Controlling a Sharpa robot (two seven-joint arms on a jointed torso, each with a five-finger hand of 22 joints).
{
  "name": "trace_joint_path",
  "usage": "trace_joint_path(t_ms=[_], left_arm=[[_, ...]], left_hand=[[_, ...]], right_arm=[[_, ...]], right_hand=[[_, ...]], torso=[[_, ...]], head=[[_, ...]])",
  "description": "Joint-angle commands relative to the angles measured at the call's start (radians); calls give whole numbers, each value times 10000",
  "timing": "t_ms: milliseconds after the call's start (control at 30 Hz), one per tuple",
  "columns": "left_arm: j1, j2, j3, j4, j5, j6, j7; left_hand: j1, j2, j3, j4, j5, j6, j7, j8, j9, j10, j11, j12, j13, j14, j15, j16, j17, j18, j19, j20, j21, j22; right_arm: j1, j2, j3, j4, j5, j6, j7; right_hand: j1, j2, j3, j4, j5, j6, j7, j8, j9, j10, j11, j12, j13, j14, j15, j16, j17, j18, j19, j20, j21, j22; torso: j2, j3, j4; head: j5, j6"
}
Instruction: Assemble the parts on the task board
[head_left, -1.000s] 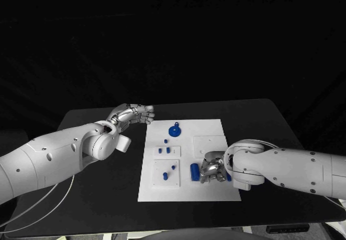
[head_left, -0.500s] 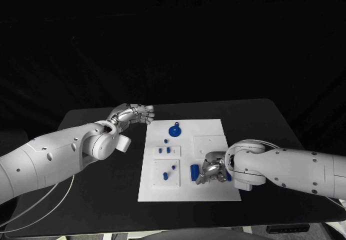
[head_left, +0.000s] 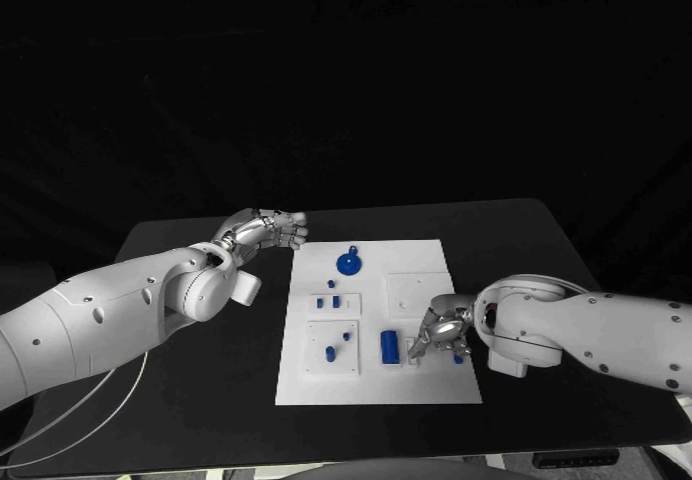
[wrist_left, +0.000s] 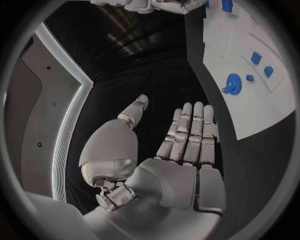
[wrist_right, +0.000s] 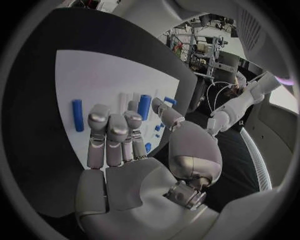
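Task board (head_left: 418, 270) mid-table (head_left: 173, 240), white. Blue parts: round piece (head_left: 349, 263) near far edge, cylinder (head_left: 389, 346) near front edge. Right hand (head_left: 441, 336) over board's front right area, just beside cylinder, fingers apart, nothing held. Left hand (head_left: 268, 229) off board's far left corner, fingers extended, empty.

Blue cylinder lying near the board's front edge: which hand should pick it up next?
Probably the right hand. It hovers over the task board just beside the blue cylinder, fingers apart and holding nothing. The left hand is off the board's far left corner, over the table, much farther away.
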Motion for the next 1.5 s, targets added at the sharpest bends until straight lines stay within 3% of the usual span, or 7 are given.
trace_joint_path(t_ms=[33,400,567,633,700,1167,1500], left_arm=[[13,19,6,-22,34,27,86],[13,38,5,-50,34,13,107],[14,56,5,-29,34,68,103],[14,62,5,-11,34,115,107],[13,69,5,9,34,120,108],[13,34,4,25,35,116,107],[13,16,4,32,35,124,105]], left_hand=[[18,121,-32,-16,-36,-17,150,72,-12,28,19,70,-15,8,2,-43,18,125,-12,-4,-63,11],[17,132,-46,-40,-36,20,136,102,-6,78,7,95,-12,32,-7,-38,35,127,-2,-9,-73,27],[20,128,-49,-48,-36,24,133,106,-5,85,5,97,-12,35,-8,-39,38,127,-2,-10,-75,30],[20,128,-50,-49,-36,24,133,107,-6,86,5,98,-13,36,-8,-39,38,127,-1,-10,-76,31],[17,132,-51,-49,-36,25,132,109,-6,88,4,98,-13,37,-8,-39,40,127,0,-10,-77,32],[8,143,-56,-49,-36,26,131,112,-7,90,3,98,-16,36,-8,-43,44,124,1,-10,-83,37],[3,147,-61,-53,-36,24,131,114,-9,88,4,95,-20,33,-8,-48,46,123,1,-11,-89,41]], right_arm=[[131,-206,3,13,111,-264,239],[307,-958,-7,-469,-873,-68,-375],[288,-1048,-18,-337,-1886,47,-610],[206,-1048,-21,-348,-1985,36,-640],[60,-1048,-21,-343,-2215,-52,-654],[-634,-890,-21,-345,-2689,-48,-918],[-826,-627,-20,-369,-2944,-292,-863]], right_hand=[[171,43,-100,30,-57,-73,51,-26,32,24,72,21,12,42,41,-26,27,288,-33,-68,-17,-13],[419,42,-155,82,-454,-87,55,-2,96,41,79,28,3,46,52,-29,64,288,-42,-70,-15,-11],[442,-298,-94,329,-509,-24,31,52,152,39,58,17,-7,45,38,-41,74,288,-47,-51,-26,-21],[408,-577,242,993,-519,8,11,99,221,46,37,5,-20,50,17,-52,82,283,-9,-48,-41,-51],[299,-567,285,1255,-521,21,1,117,248,44,29,6,-19,49,10,-52,89,288,-11,-46,-39,-52],[268,-764,216,1514,-521,103,-38,195,339,49,-6,19,-9,47,-16,-36,117,288,-22,-53,6,-20],[366,-668,206,1509,-520,105,-49,206,365,46,-17,19,-7,42,-27,-34,125,288,-34,-63,18,-10]], torso=[[-11,3,-28],[4,0,-8],[6,5,-19],[12,10,-15],[9,6,-5],[9,-10,16],[8,-12,22]], head=[[-33,44],[-212,135],[-305,147],[-288,153],[-318,179],[-418,88],[-396,67]])
